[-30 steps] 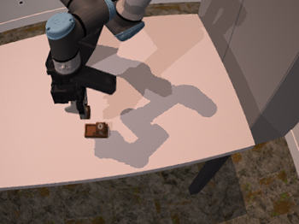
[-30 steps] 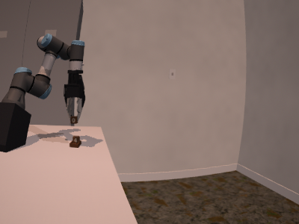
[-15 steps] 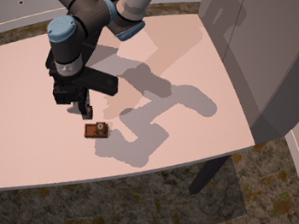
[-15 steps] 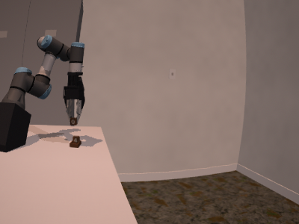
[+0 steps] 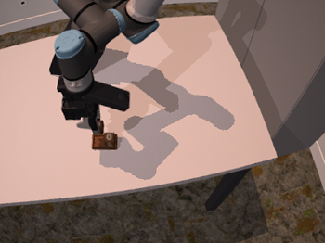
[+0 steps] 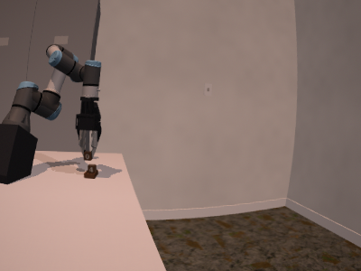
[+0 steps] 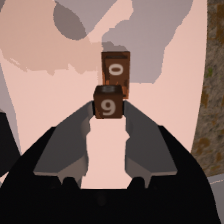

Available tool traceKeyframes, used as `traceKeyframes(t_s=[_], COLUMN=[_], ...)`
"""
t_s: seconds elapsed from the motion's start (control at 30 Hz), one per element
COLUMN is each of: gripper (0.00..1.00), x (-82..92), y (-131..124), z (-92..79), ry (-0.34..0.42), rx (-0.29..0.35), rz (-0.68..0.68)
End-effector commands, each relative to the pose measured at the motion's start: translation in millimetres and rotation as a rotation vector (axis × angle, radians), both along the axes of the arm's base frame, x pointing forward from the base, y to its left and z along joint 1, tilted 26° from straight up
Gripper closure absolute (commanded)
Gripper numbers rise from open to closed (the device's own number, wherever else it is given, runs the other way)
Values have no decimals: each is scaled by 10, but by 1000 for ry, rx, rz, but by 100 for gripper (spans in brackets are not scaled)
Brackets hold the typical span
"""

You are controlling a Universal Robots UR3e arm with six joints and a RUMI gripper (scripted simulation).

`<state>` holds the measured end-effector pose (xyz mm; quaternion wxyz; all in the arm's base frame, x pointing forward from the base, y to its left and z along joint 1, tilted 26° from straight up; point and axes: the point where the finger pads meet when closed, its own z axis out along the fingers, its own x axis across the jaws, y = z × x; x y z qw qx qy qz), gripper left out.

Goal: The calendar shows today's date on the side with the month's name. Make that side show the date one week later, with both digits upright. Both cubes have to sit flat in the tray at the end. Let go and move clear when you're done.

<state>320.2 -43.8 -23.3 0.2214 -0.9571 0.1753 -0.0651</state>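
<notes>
My gripper [image 5: 99,127] [image 6: 88,154] [image 7: 108,101] is shut on a small brown cube [image 5: 99,126] [image 6: 88,156] [image 7: 108,102]. The face of the held cube towards the wrist camera shows a white 9. I hold it a little above the table, just over the near end of the brown tray [image 5: 98,143] [image 6: 90,175] [image 7: 104,80]. A second brown cube [image 5: 110,138] [image 6: 91,168] [image 7: 116,70] sits in the tray and shows a white 0 on top. The tray's slot beside it is open in the top view. The side with the month's name is too small to read.
The tray stands on a pale pink table [image 5: 18,162] [image 6: 68,217], not far from its front edge. A tall grey cabinet [image 5: 287,51] stands to the right of the table. The arm's dark base [image 6: 13,154] is at the far left.
</notes>
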Motion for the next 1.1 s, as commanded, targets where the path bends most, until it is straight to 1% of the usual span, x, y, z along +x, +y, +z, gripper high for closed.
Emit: traceKeyframes(t_s=[0.0, 0.23, 1.07], gripper=[90, 90, 90], x=[102, 110, 111], y=[2, 15, 7], z=[-180, -209, -207], ry=[-14, -14, -15], rx=[-24, -24, -26], rz=[-11, -11, -11])
